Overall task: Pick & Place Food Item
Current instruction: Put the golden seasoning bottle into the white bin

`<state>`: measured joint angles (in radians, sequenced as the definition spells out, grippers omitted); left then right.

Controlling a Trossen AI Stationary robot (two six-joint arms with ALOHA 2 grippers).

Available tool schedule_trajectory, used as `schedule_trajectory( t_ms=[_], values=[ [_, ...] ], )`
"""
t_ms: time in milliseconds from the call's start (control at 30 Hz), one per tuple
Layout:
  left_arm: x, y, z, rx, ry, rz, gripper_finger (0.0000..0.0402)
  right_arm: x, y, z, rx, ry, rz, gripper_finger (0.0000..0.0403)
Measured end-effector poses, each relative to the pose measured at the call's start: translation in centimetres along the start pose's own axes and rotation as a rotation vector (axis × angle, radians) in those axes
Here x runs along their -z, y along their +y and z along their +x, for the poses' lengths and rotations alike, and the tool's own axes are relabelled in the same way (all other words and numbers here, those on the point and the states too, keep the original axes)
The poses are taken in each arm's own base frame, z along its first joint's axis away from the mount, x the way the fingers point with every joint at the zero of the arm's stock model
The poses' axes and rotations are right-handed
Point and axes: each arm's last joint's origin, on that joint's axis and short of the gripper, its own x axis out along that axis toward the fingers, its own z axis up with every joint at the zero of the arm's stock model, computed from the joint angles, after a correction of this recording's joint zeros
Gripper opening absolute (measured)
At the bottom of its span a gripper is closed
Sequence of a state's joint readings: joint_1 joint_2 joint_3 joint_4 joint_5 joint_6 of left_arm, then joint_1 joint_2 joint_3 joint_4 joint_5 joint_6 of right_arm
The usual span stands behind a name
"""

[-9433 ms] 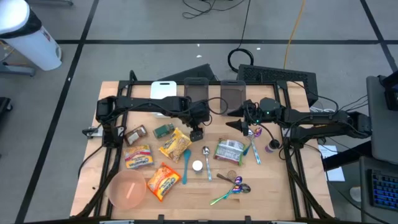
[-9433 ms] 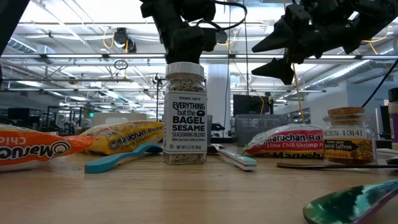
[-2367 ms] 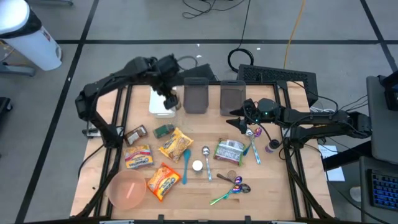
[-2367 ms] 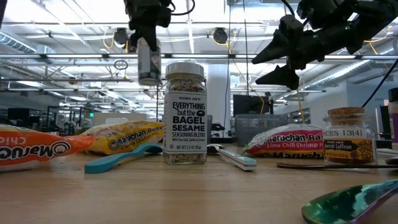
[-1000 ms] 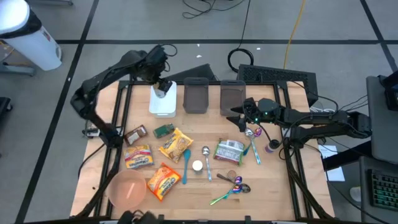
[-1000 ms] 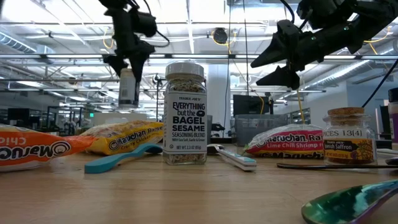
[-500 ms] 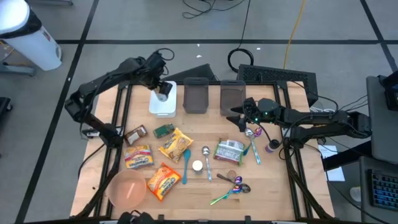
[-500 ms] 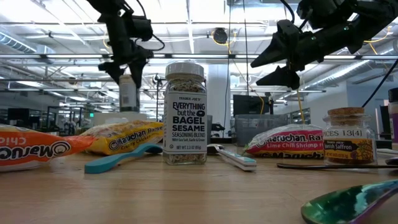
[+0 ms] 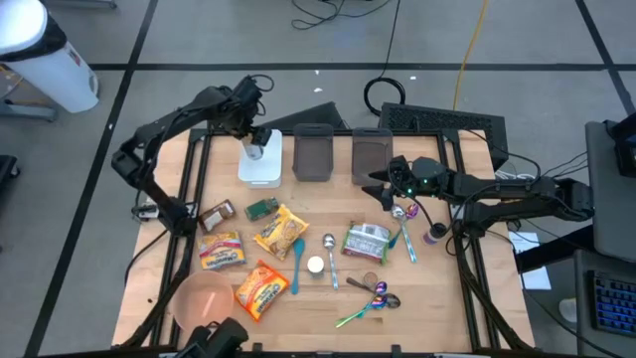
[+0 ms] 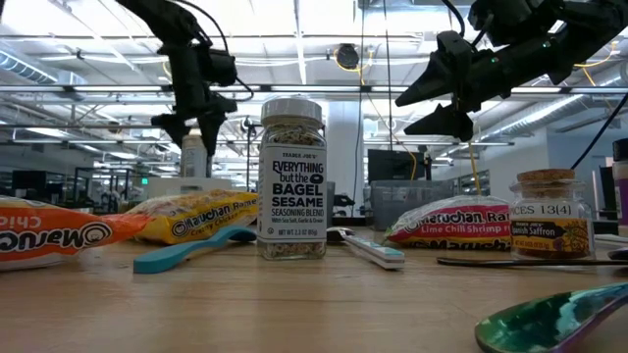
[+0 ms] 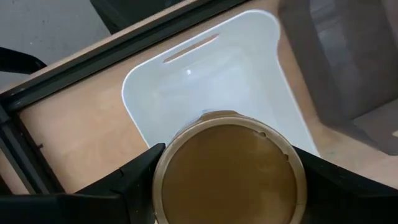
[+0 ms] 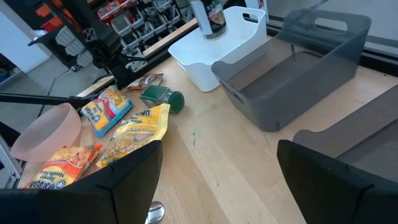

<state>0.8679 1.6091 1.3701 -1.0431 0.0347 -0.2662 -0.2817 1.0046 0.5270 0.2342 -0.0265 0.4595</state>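
On the bench's (image 9: pixel 437 318) far left side the left hand (image 9: pixel 256 146) hangs over the white bin (image 9: pixel 260 170), its fingers clamped on a small jar (image 11: pixel 227 168) with a tan lid; in the left wrist view the jar sits directly above the bin's white floor, and in the low view it shows upright below the hand; just beside the white bin stand two grey bins (image 9: pixel 314 154), side by side along the far edge; nearer the front lie ramen packets (image 9: pixel 278 231), a teal spoon (image 9: pixel 297 264) and a pink bowl (image 9: pixel 204 302) at the left front corner; the bagel seasoning jar (image 10: pixel 291 178) stands upright at mid-bench; to the right, the right hand (image 9: pixel 381 189) hovers above the bench near the second grey bin, its fingers spread apart and holding nothing.
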Motion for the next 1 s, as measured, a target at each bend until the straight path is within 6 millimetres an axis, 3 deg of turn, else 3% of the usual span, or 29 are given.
schedule_trajectory(
  t_ms=[333, 1000],
  values=[
    [-1.0, 0.0, 2.4, -0.043, 0.022, 0.024, 0.0278, 0.0, 0.0, 0.0, 0.0, 0.0, 0.014, 0.0313],
    [-2.0, 0.9, 2.4, -0.086, -0.072, 0.007, 0.0278, 0.0, -0.1, 0.0, 0.018, -0.009, 0.021, 0.0313]
  ],
)
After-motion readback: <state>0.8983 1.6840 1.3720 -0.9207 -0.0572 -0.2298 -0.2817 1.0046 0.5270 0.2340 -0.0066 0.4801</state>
